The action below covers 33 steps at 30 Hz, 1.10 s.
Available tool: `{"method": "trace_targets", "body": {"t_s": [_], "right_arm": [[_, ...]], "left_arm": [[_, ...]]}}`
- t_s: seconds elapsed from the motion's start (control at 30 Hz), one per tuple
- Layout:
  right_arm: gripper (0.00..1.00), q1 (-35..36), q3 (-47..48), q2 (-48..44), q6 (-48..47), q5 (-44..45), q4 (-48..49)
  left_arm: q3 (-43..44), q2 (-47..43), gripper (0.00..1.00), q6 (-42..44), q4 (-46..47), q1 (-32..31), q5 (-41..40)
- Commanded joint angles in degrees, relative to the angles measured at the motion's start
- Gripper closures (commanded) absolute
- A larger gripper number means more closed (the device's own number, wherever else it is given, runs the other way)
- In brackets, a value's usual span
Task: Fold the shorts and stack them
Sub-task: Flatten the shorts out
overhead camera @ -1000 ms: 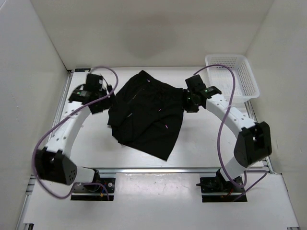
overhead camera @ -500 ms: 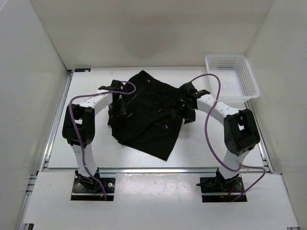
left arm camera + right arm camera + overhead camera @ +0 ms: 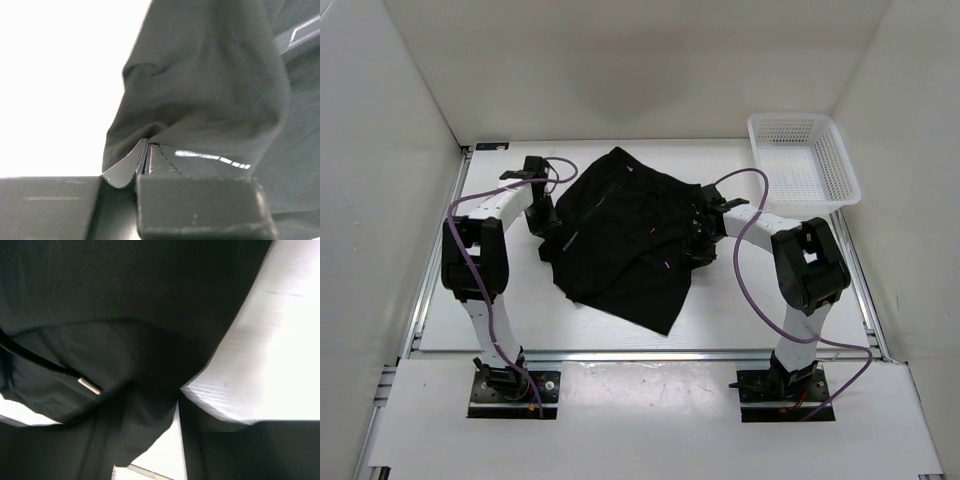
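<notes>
The black shorts (image 3: 620,240) lie spread and rumpled in the middle of the white table, one leg pointing to the near edge. My left gripper (image 3: 548,228) is at their left edge. In the left wrist view it (image 3: 147,146) is shut on a pinched fold of the shorts (image 3: 210,90). My right gripper (image 3: 698,243) is at their right edge. In the right wrist view it (image 3: 150,397) stands open, with a corner of the shorts (image 3: 145,425) hanging between the fingers. A drawstring with a metal tip (image 3: 89,385) shows there.
A white mesh basket (image 3: 837,160) stands at the back right corner of the table. White walls close in the table on the left, the back and the right. Purple cables loop over both arms.
Both arms have folded in tight to the shorts. The left gripper has gone from open to shut on the left edge. The right gripper has slid nearer along the right edge.
</notes>
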Motion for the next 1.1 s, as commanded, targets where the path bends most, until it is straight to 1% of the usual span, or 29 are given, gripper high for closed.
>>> {"method": "trace_targets", "body": {"t_s": [0.0, 0.1, 0.13, 0.17, 0.23, 0.27, 0.3, 0.33, 0.37, 0.4, 0.43, 0.47, 0.5, 0.53, 0.57, 0.6, 0.63, 0.67, 0.7, 0.73, 0.8, 0.83, 0.87, 0.9, 0.93, 0.97, 1.0, 1.03, 1.07], "right_arm": [[0.67, -0.29, -1.36, 0.95, 1.9, -4.25, 4.01], [0.88, -0.29, -1.36, 2.97, 2.43, -6.36, 4.64], [0.88, 0.32, -1.36, 2.97, 2.44, -6.37, 4.64], [0.88, 1.63, -1.36, 2.19, 2.44, -6.98, 4.64], [0.73, 3.48, -1.36, -0.17, 3.14, -6.98, 4.64], [0.64, 5.67, -1.36, -1.15, 3.75, -6.37, 4.64], [0.5, 6.65, -1.36, -2.03, 3.75, -6.37, 4.64], [0.31, 7.61, -1.36, -3.86, 4.28, -5.59, 3.85], [0.25, 9.01, -1.36, -4.75, 4.8, -4.27, 2.63], [0.21, 9.55, -0.84, -5.72, 4.81, -3.56, 2.01], [0.15, 9.56, -0.83, -7.56, 4.81, -2.77, 1.3], [0.12, 9.56, -0.14, -8.53, 4.81, -1.81, -0.53], [0.08, 9.56, -0.13, -10.46, 4.81, -0.84, -1.51], [0.08, 9.56, 0.48, -11.43, 4.2, 0.47, -2.56], [0.06, 9.56, 1.27, -12.14, 2.89, 3.36, -4.31], [0.06, 8.95, 1.28, -12.84, 2.18, 4.61, -4.85], [0.05, 7.64, 2.23, -12.85, 1.3, 5.66, -5.38], [0.05, 6.67, 3.81, -12.85, -0.1, 6.46, -5.38], [0.05, 5.52, 4.87, -11.54, -0.81, 6.46, -5.99], [0.06, 3.34, 6.27, -10.49, -1.51, 5.59, -6.52], [0.06, 1.13, 11.28, -6.2, -3.53, 5.06, -6.53], [0.06, 1.12, 13.47, -4.25, -4.41, 3.93, -6.53], [0.05, 0.25, 18.71, -2.15, -5.9, 3.31, -7.13], [0.05, -0.28, 21.55, 2.31, -6.52, 3.3, -8.27], [0.05, -0.29, 24.36, 4.62, -7.31, 2.34, -8.8], [0.05, -0.29, 29.87, 8.99, -7.93, 2.33, -9.42], [0.03, -0.81, 32.45, 11.04, -8.63, 1.81, -10.12], [0.03, -0.82, 34.74, 14.63, -8.64, 0.94, -11.0], [0.03, -0.82, 38.16, 16.05, -9.16, 0.93, -11.01]], "left_arm": [[4.04, -9.02, 0.9, -0.83, -0.71, 2.5, -2.11], [8.17, -9.64, 0.9, -1.35, -2.11, 6.71, -3.34], [9.57, -8.95, 0.9, -1.36, -3.51, 9.42, -3.34], [12.46, -8.24, 0.9, -1.97, -4.13, 10.75, -3.34], [15.29, -5.87, 0.9, -2.5, -4.67, 13.04, -3.87], [18.0, -4.82, 0.9, -2.5, -5.19, 14.62, -4.39], [19.5, -3.68, 0.9, -3.29, -5.71, 15.33, -4.4], [21.09, -1.05, 0.9, -3.29, -5.72, 15.94, -5.7], [24.58, 0.54, 0.9, -3.99, -6.59, 16.73, -6.59], [26.7, 2.12, 0.9, -4.52, -7.56, 16.74, -7.64], [28.9, 5.62, 0.84, -4.52, -10.18, 17.26, -8.26], [31.45, 7.39, 0.75, -4.52, -12.2, 17.27, -8.27], [36.0, 9.76, 0.64, -4.0, -16.05, 17.27, -6.79], [37.35, 9.78, 0.54, -4.0, -17.4, 17.27, -6.77], [37.88, 9.26, 0.35, -4.0, -18.02, 16.31, -6.25], [35.8, 7.6, 0.31, -3.47, -18.02, 15.43, -6.24], [33.78, 2.63, 0.19, -3.47, -17.24, 14.38, -6.24], [31.41, -0.38, 0.09, -2.86, -15.58, 13.15, -6.24], [25.9, -3.55, 0.07, -2.85, -14.78, 10.53, -6.24], [22.8, -9.93, 0.07, -2.85, -14.25, 9.37, -6.24], [15.6, -16.73, 0.07, -3.46, -11.88, 6.56, -2.31], [7.47, -23.11, 0.08, -4.34, -10.65, 5.59, 2.84], [3.21, -26.22, 0.1, -5.13, -9.51, 4.71, 5.16], [-0.83, -28.95, 0.12, -6.01, -7.59, 2.7, 7.36], [-8.27, -31.5, 0.15, -7.85, -6.78, 1.55, 9.21], [-11.56, -35.79, 0.15, -8.82, -6.78, 0.23, 10.79], [-14.47, -37.75, 0.15, -9.87, -6.25, -2.48, 10.81], [-19.54, -41.07, 0.15, -11.54, -6.25, -3.81, 11.59], [-21.77, -42.59, 0.15, -12.51, -6.25, -4.96, 11.6]]}}
